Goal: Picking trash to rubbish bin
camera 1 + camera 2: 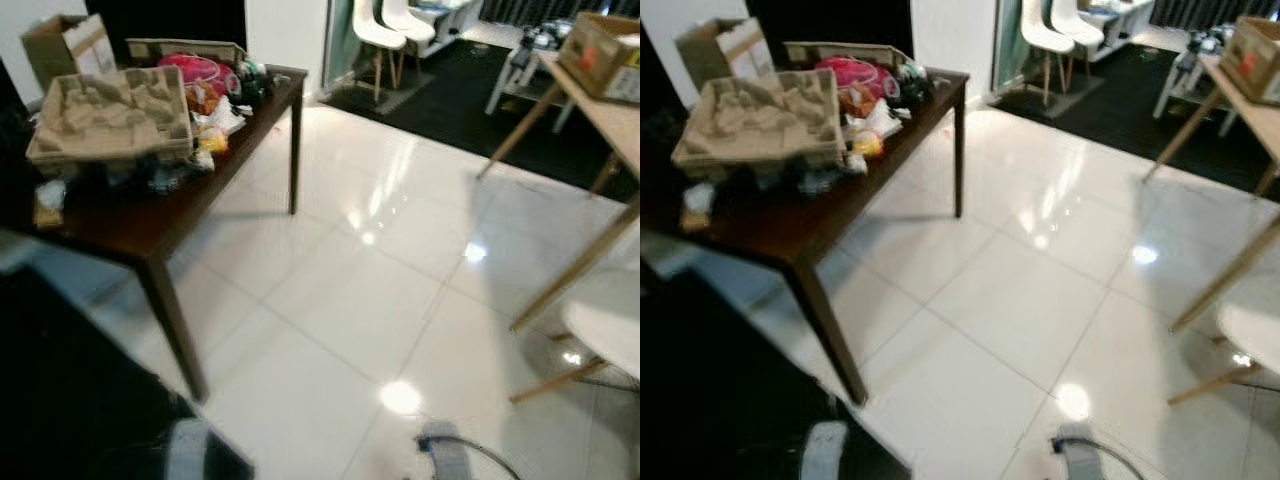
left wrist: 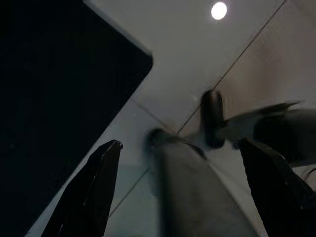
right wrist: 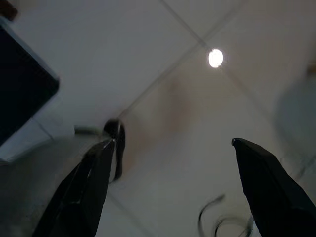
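Gleaming glossy square tiles (image 1: pixel 380 290); dark wooden table (image 1: pixel 130 225).

A wide stretch of glossy white tiled floor (image 1: pixel 380 290) lies open ahead. On the left, a dark wooden counter (image 1: pixel 150 225) crowded with a cardboard tray (image 1: pixel 110 115) and clutter blocks passage. On the right, a light wooden table (image 1: pixel 600 130) with slanted legs narrows the way.

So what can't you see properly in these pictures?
- Small items beside the cardboard tray on the dark table: head views too blurred to name them.
- Box on the light wooden table: cut off by the edge.
- Left gripper and right gripper hang open, holding nothing.
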### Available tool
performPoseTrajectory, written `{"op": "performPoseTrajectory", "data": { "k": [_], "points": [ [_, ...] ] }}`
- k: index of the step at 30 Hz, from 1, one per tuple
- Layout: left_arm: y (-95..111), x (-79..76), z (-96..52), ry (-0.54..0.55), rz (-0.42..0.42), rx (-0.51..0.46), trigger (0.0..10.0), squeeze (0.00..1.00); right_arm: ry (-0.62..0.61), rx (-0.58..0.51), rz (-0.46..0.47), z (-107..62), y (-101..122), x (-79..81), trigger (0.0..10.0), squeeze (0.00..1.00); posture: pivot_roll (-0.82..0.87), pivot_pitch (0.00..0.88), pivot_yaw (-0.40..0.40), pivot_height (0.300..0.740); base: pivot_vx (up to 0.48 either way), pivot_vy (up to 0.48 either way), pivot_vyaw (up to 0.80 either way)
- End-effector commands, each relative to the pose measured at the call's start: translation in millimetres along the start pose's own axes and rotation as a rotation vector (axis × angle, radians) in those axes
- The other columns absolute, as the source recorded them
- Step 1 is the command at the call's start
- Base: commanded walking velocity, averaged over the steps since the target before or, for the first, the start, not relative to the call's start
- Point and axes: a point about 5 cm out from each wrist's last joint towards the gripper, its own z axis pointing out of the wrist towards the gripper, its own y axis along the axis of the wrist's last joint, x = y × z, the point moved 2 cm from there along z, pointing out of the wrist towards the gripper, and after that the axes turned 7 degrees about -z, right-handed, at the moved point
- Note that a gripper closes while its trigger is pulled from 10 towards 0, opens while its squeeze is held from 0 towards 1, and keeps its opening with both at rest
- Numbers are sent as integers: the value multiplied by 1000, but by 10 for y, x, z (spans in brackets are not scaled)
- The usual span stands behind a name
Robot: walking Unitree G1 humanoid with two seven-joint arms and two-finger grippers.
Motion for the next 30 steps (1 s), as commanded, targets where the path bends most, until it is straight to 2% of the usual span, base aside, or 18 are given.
{"op": "performPoseTrajectory", "data": {
  "k": [1,8,18,30],
  "points": [
    [-125,25,-17,8,-4,36,10000,0,4,-10,18,4,18,33,10000,0,7,42,-26,740,337,0,0],
    [-131,20,-16,6,-2,39,10000,0,0,-8,22,4,18,25,10000,0,8,44,-25,740,336,0,0],
    [-153,37,-24,9,4,46,10000,0,-2,-7,29,7,28,38,10000,0,9,48,-22,740,335,0,-800],
    [-167,45,-27,10,6,50,10000,0,3,-17,22,14,84,69,10000,0,13,53,-18,740,336,0,0]
  ]
}}
